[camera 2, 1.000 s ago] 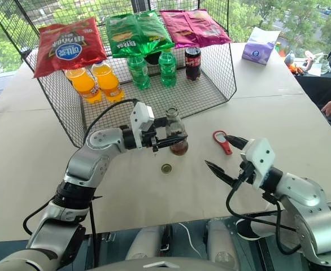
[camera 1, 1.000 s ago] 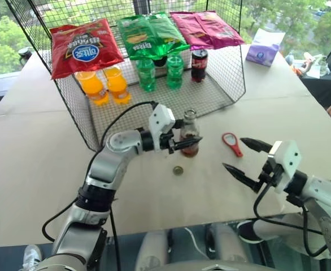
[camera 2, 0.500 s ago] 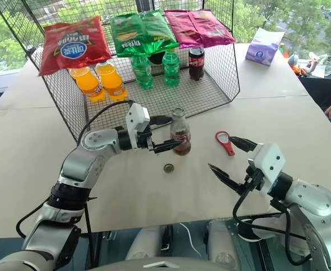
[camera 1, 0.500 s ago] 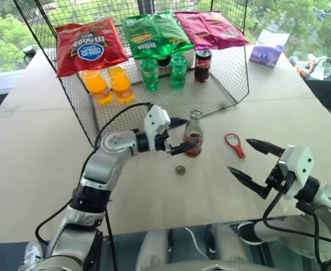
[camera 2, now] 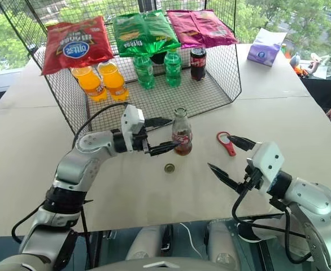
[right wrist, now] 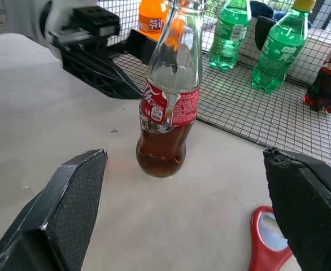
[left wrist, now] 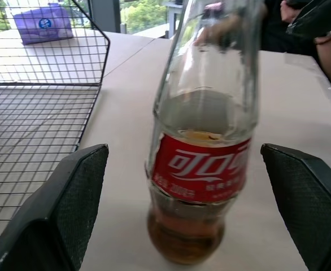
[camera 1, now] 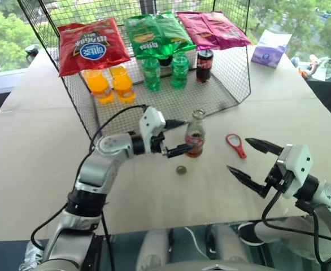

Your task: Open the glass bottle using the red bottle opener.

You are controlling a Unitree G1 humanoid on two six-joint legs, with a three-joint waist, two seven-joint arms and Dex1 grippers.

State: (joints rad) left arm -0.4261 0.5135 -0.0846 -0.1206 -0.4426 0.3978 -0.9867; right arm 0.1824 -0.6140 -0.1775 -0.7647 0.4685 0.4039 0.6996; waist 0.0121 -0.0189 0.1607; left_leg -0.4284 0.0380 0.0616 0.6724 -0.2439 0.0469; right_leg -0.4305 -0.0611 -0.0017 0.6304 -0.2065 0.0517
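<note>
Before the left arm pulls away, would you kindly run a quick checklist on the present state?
1. Glass bottle upright on table: ok.
2. Left claw open, fingers apart from the bottle: ok.
3. Cap off, lying on the table: ok.
4. Red bottle opener lying on the table, unheld: ok.
5. Right claw open, holding nothing: ok.
6. Liquid spilled: no.
</note>
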